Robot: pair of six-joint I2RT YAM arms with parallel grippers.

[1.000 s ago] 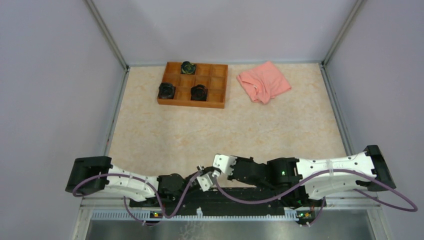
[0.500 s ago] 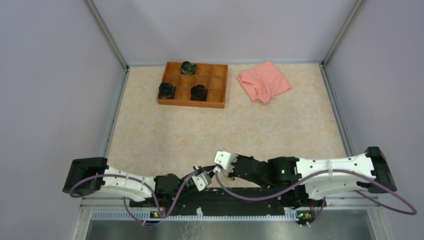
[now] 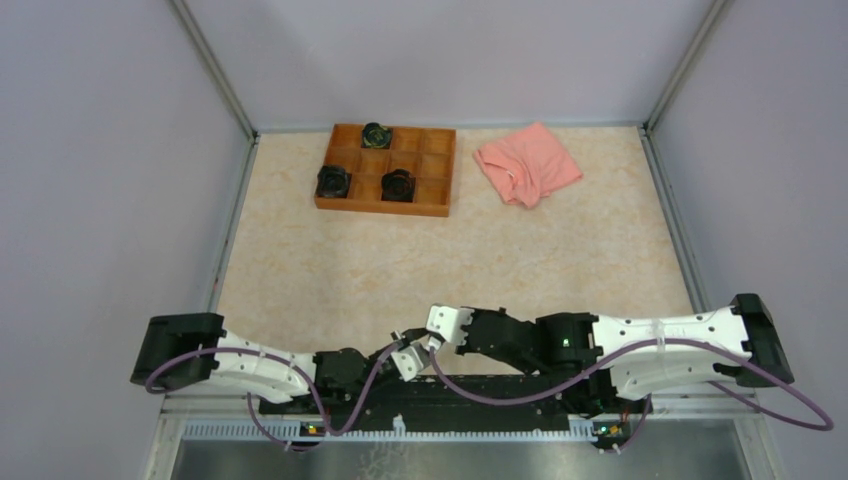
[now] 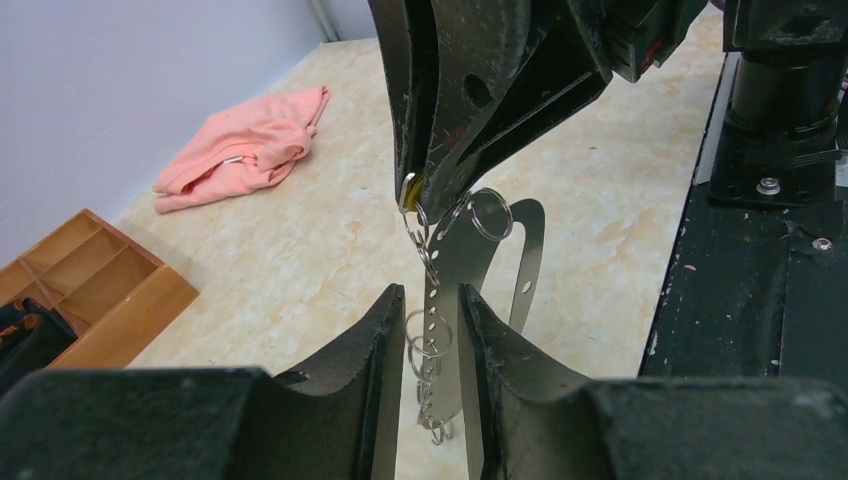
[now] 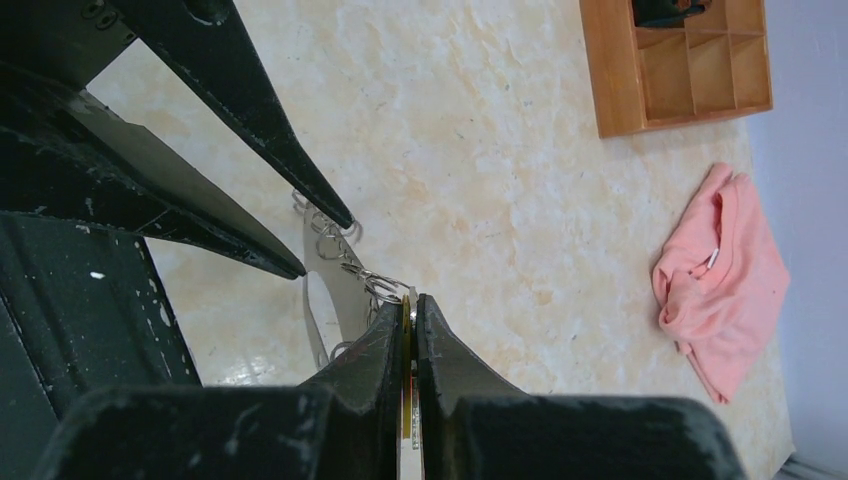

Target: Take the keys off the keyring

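Observation:
My left gripper (image 4: 432,292) is opening around the keyring (image 4: 460,270), a flat silvery oval loop with small holes, which is upright above the table. Several small split rings (image 4: 425,335) hang along it. My right gripper (image 5: 410,298) is shut on the yellow-headed key (image 5: 406,330), which is still joined to the keyring (image 5: 350,295) by a split ring. The key's yellow head (image 4: 407,190) shows at the right gripper's tips. In the top view both grippers, the left one (image 3: 405,352) and the right one (image 3: 433,335), meet at the table's near edge. Other keys are not visible.
A wooden compartment tray (image 3: 385,207) with three black knobby objects (image 3: 333,181) stands at the back. A pink cloth (image 3: 527,162) lies at the back right. The black base rail (image 4: 760,300) runs right beside the grippers. Metal frame walls enclose the table.
Both grippers shifted slightly left and away, then came back; they stay close together. The left gripper was shut and is now opening; the right grip is unchanged.

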